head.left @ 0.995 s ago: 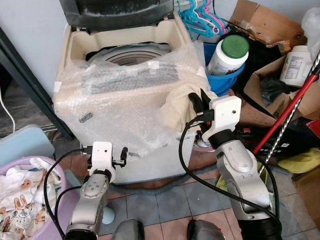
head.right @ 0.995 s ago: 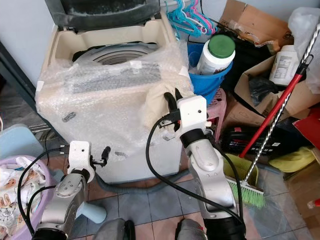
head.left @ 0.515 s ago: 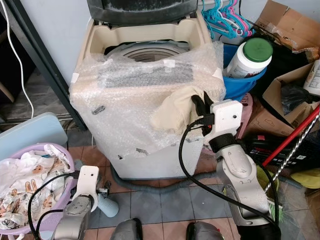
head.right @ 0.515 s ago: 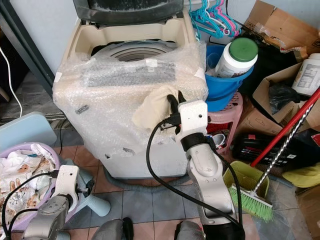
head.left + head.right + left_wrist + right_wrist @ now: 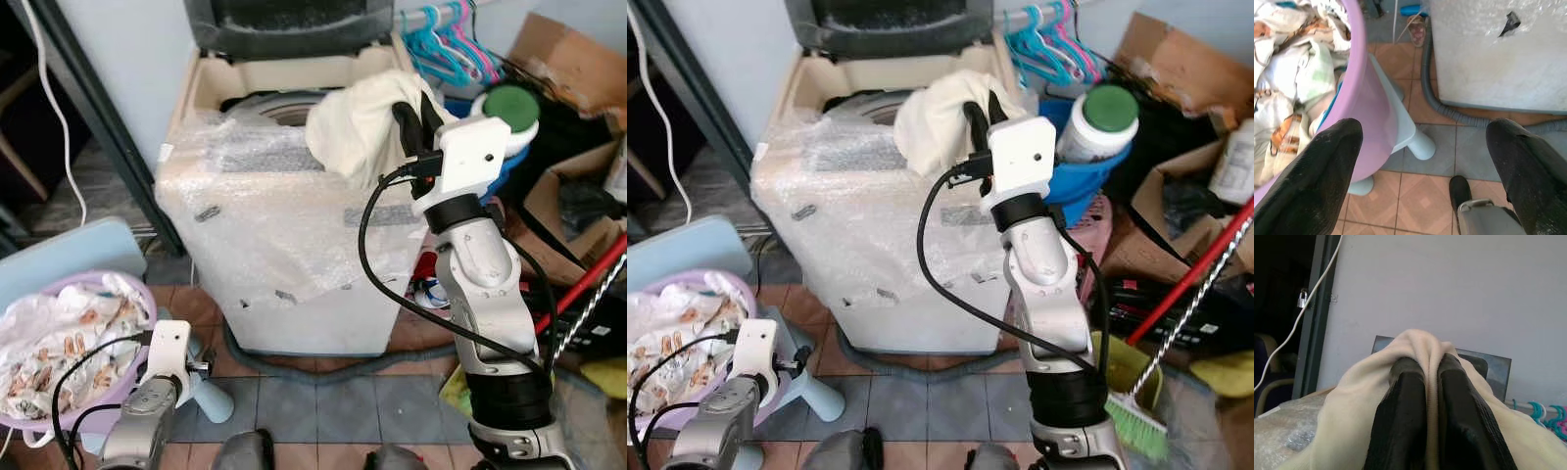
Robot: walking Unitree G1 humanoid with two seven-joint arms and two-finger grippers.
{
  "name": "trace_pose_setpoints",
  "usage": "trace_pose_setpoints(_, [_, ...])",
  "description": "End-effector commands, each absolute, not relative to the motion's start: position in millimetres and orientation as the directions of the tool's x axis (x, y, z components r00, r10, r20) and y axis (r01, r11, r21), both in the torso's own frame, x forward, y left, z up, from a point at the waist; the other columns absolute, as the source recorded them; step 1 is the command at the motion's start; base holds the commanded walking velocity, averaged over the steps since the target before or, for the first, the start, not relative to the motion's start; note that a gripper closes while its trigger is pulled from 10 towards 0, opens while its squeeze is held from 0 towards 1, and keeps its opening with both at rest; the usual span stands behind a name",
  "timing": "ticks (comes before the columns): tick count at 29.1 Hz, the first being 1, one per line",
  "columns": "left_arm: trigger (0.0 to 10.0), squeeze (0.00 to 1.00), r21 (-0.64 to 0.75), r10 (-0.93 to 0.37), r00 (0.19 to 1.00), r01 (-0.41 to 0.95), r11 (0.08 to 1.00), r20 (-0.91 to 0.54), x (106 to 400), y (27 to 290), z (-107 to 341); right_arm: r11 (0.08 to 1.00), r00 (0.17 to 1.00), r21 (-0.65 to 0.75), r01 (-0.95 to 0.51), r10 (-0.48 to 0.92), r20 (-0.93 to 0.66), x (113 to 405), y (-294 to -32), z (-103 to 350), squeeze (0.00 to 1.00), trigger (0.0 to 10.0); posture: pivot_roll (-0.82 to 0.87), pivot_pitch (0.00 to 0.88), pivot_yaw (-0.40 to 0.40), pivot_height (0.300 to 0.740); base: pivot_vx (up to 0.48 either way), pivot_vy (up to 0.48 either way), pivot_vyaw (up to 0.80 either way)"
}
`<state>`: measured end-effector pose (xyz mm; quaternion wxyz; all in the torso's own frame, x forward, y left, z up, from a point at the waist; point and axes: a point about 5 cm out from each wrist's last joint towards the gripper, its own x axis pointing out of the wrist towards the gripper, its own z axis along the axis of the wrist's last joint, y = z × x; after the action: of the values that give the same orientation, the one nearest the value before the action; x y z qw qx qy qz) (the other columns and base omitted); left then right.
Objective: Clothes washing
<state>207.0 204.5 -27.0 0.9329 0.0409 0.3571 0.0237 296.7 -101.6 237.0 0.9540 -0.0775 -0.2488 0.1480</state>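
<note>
At far left, a purple basket (image 5: 125,364) heaped with printed laundry (image 5: 59,328), perched on a pale blue stool (image 5: 211,399) over brown and grey floor tiles (image 5: 313,397). Just right of the basket, at 7 o'clock in the head views, the left gripper (image 5: 1422,161) hanging low, fingers (image 5: 1320,169) spread wide with nothing between them, basket rim and a grey drain hose (image 5: 1449,110) seen past them. At centre, a cream top-load washer (image 5: 294,196) wrapped in bubble wrap (image 5: 284,235), dark lid (image 5: 294,24) raised against a pale wall (image 5: 127,69), drum ring visible inside. At 12 o'clock, over the washer's right front corner, the right gripper (image 5: 416,122) raised high, fingers (image 5: 1405,421) pinched tight on a fold of cream cloth (image 5: 358,127); cloth bunched and draped down around the fingers, hanging above the open tub and bubble wrap. Black cable (image 5: 377,264) looping down from the white wrist housing along the silver right arm (image 5: 485,294). At 1 o'clock, teal and pink hangers (image 5: 460,44) on a rail. Further right, a white bottle with green cap (image 5: 1095,119) in a blue bucket (image 5: 1083,186), cardboard boxes (image 5: 1185,69), and at 4 o'clock a red-handled broom (image 5: 1190,294) with green bristles (image 5: 1136,431) beside a yellow-green dustpan (image 5: 1122,362).
</note>
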Motion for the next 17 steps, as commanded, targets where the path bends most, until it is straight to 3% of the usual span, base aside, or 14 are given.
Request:
trace_pose_setpoints(1, [10.0,0.0,0.11,0.089,0.737,-0.019,0.994,-0.67,208.0,210.9,-27.3,0.936,0.81,-0.211,-0.283,0.351,0.47,294.1,-93.1,239.6,0.0,10.0,-0.09,0.041,0.08,0.74,0.277,0.0,0.68])
trace_pose_setpoints(7, [10.0,0.0,0.111,0.086,0.739,-0.015,0.994,-0.668,209.3,210.2,-27.6,0.931,0.806,-0.211,-0.297,0.363,0.467,296.1,-91.2,238.3,0.0,10.0,-0.09,0.047,0.08,0.74,0.172,0.0,0.57])
trace_pose_setpoints(17, [10.0,0.0,0.057,0.088,0.835,-0.068,0.996,-0.543,225.6,215.1,-14.5,0.937,0.814,-0.204,-0.282,0.347,0.466,302.5,-96.3,239.3,0.0,10.0,-0.08,0.05,0.069,0.74,0.0,0.0,0.0])
